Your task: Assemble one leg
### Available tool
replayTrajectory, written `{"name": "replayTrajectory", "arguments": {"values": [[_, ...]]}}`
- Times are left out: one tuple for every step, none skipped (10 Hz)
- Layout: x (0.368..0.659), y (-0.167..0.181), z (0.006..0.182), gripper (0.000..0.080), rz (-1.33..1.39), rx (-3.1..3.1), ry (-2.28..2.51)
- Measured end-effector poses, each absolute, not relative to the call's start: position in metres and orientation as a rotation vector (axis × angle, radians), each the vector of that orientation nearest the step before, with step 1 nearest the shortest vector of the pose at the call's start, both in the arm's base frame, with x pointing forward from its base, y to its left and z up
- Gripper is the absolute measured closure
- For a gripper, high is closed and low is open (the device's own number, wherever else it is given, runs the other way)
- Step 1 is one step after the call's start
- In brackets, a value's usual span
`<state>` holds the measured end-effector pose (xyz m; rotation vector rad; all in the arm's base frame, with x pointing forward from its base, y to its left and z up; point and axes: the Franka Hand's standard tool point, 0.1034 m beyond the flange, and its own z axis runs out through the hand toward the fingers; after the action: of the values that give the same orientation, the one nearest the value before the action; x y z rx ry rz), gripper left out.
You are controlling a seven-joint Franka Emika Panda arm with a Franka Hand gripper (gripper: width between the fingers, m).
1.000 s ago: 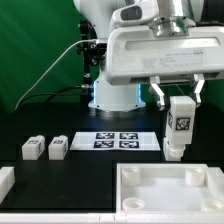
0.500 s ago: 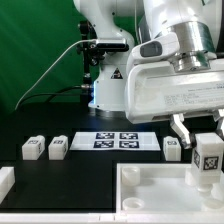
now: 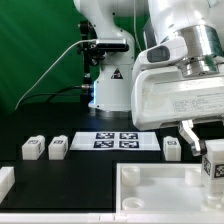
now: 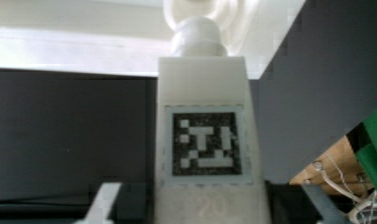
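Tabletop (image 3: 160, 198), a white square tray with raised sockets at its corners, lies in the foreground, and only part of it is in the frame. Above the side of the tabletop toward the exterior view's right hangs the leg (image 3: 214, 165), upright, its black-and-white tag facing the camera and its lower end close over the tray; whether it touches the tray cannot be told, since the frame edge cuts it off. The gripper (image 3: 207, 150) is clamped on the leg, with one dark finger (image 3: 189, 137) showing on the side toward the exterior view's left and the other out of frame. In the wrist view the leg (image 4: 208, 140) runs straight down the middle, tag square-on, with a narrower rounded tip at its far end. The arm (image 3: 185, 85) leans in over the tabletop, its wide white wrist housing tilted and hanging directly above the held leg. Behind the tabletop the marker board (image 3: 120, 140) lies flat on the black table. One spare leg (image 3: 172, 148) lies just behind the tabletop's back rim, and two more (image 3: 57, 148) (image 3: 32, 149) lie side by side well off toward the exterior view's left of the tabletop.
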<state>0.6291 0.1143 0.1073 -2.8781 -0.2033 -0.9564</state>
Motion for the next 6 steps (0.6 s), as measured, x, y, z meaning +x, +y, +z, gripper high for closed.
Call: {"name": "replayTrajectory", "arguments": {"values": [[0.626, 0.117, 0.1, 0.0507, -0.94, -2.881, -0.208], [0.624, 0.118, 0.096, 0.0507, -0.93, -2.884, -0.21], [0.623, 0.118, 0.094, 0.0507, -0.928, -2.885, -0.21], [0.623, 0.118, 0.094, 0.0507, -0.935, -2.883, -0.21], [0.623, 0.117, 0.092, 0.0507, -0.939, -2.884, -0.207], [0.62, 0.116, 0.084, 0.0507, -0.92, -2.89, -0.206]]}}
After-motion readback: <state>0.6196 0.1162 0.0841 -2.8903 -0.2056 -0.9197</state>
